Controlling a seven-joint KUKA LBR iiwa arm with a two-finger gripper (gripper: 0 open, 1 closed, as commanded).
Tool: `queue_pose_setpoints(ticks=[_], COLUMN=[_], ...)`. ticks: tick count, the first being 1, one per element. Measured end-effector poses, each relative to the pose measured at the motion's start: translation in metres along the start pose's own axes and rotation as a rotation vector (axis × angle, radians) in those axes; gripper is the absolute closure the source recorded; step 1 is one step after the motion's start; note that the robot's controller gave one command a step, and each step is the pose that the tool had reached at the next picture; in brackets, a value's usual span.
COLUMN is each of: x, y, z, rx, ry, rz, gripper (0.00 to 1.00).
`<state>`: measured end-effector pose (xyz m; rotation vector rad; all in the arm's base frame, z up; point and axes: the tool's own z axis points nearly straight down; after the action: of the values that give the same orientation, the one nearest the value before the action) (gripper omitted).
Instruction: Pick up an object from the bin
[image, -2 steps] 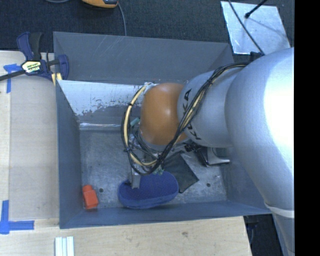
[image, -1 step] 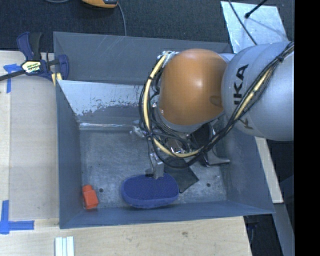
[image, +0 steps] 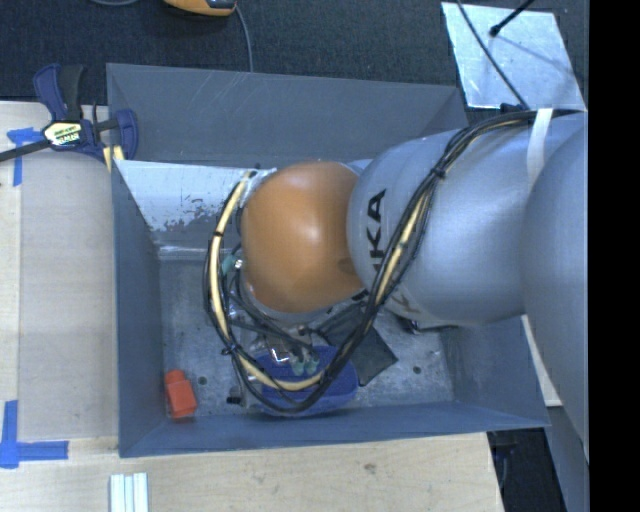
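End effector (image: 285, 352), grip state untellable, points straight down over a blue object (image: 338, 388) in the bin (image: 138, 300).

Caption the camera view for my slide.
Robot arm low in the grey bin over a blue object; orange block lies apart.

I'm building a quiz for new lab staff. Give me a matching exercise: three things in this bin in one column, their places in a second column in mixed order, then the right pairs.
Things:
1. orange block
2. blue thing
3. dark flat piece

Places:
A. under the looped cables, by the picture's lower wall
B. just right of those cables, at the arm's edge
C. lower left of the floor, apart from the rest

Pairs: 1-C, 2-A, 3-B
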<state>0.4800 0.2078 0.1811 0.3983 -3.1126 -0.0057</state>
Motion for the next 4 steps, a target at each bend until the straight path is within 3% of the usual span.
queue_pose_setpoints(ticks=[1, 2, 3, 4], x=[0.016, 0.017, 0.016, -0.004], y=[-0.11, -0.118, -0.118, -0.143], z=[0.077, 0.112, 0.108, -0.001], rx=[0.008, 0.002, 0.004, 0.007], ry=[0.002, 0.0, -0.005, -0.014], rz=[-0.082, -0.116, -0.115, -0.135], gripper=[0.0, 0.0, 1.0, 1.0])
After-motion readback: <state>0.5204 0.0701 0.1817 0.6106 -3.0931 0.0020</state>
